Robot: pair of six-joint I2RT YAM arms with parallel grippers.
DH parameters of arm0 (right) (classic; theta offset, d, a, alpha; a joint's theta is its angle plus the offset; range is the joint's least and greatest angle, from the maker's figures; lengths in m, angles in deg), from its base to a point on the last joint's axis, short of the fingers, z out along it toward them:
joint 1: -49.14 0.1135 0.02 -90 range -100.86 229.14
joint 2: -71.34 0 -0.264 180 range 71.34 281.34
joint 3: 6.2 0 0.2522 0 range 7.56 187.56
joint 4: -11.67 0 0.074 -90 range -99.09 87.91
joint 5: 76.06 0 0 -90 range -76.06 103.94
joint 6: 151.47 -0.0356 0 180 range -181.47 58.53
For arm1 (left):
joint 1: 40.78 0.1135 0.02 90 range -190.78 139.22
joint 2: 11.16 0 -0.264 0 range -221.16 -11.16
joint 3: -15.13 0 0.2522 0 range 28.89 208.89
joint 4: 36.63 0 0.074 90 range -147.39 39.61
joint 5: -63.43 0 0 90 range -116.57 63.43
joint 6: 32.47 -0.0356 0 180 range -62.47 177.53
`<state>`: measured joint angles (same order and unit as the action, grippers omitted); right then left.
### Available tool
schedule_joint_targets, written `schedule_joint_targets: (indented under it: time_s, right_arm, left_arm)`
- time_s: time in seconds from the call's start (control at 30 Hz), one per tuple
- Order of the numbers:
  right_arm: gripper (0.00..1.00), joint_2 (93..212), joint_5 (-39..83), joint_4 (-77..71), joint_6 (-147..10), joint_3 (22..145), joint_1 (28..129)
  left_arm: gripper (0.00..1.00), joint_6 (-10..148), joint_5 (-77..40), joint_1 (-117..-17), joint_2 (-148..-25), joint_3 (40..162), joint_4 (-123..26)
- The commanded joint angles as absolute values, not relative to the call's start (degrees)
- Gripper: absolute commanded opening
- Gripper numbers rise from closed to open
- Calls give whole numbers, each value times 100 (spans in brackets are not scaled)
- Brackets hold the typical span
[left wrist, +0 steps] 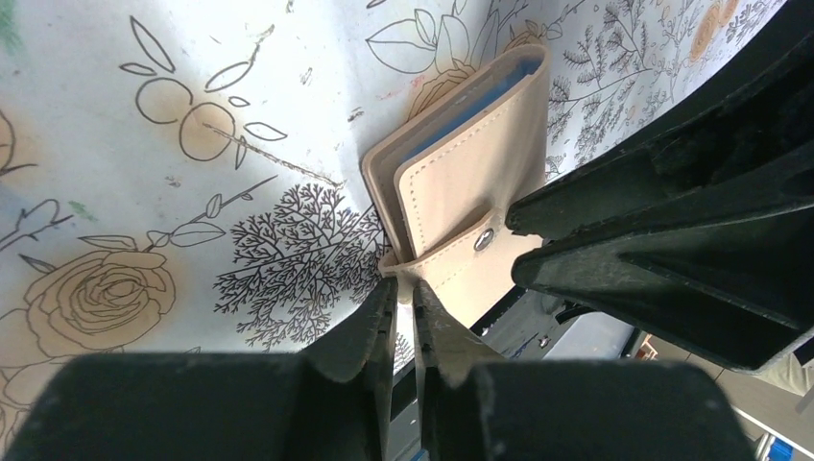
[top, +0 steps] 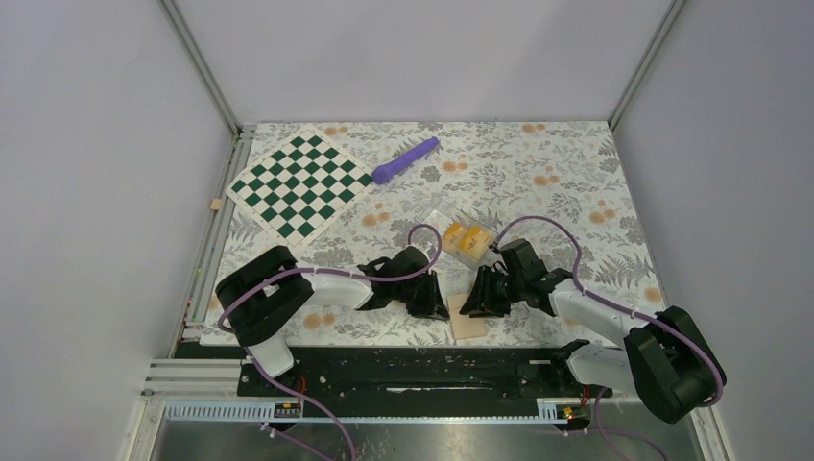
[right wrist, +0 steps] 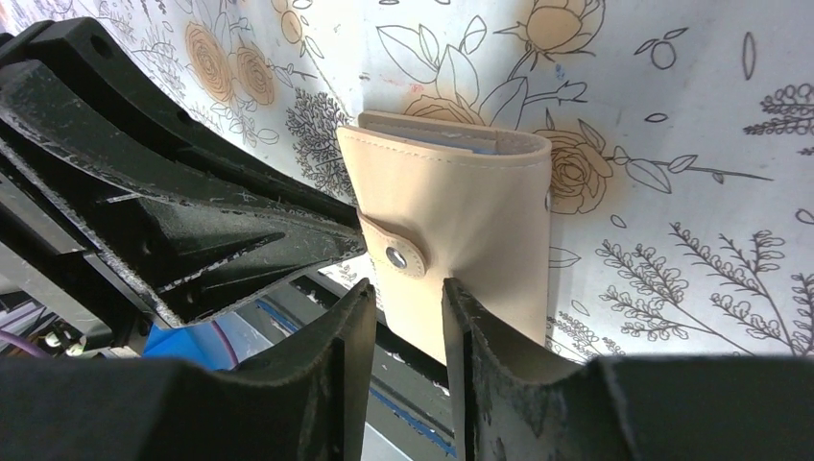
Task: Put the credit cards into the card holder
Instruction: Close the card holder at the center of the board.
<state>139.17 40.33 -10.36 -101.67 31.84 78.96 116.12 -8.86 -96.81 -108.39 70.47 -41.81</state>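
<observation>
At six o'clock on the desk [top: 538,154], my left hand [left wrist: 403,303] pinches the card holder [left wrist: 461,182] by its thin tab [left wrist: 442,254], right hand [right wrist: 410,298] open; it could slip.

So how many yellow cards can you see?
2. The left card and the right card lie side by side in the clear case. More may hide beneath them or inside the wallet.
</observation>
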Motion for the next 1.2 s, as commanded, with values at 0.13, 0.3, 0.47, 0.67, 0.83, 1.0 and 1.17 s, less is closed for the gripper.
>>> schedule_joint_targets:
  time_s: [0.13, 0.3, 0.47, 0.67, 0.83, 1.0, 1.17]
  right_arm:
    - [38, 14195, 3835, -1241, -9844, 3519, 7875]
    - [33, 14466, 3839, -1113, -9812, 3578, 7874]
    - [21, 14632, 3884, -935, -9802, 3543, 7872]
    - [0, 14656, 4011, -798, -9844, 3469, 7876]
    - [0, 14546, 4014, -791, -9873, 3380, 7863]
    - [0, 14435, 4070, -797, -9891, 3310, 7867]
    - [0, 14301, 4162, -825, -9976, 3284, 7867]
  left_arm:
    - [11, 11477, -966, -9722, -10893, 7285, -4252]
    - [11, 11453, -953, -9730, -10906, 7322, -4290]
    - [11, 11412, -969, -9741, -10884, 7358, -4370]
    - [14, 11387, -987, -9746, -10877, 7401, -4422]
    - [27, 11354, -1054, -9752, -10765, 7448, -4554]
    - [40, 11438, -1066, -9721, -10687, 7473, -4449]
    - [40, 11391, -1106, -9725, -10889, 7661, -4628]
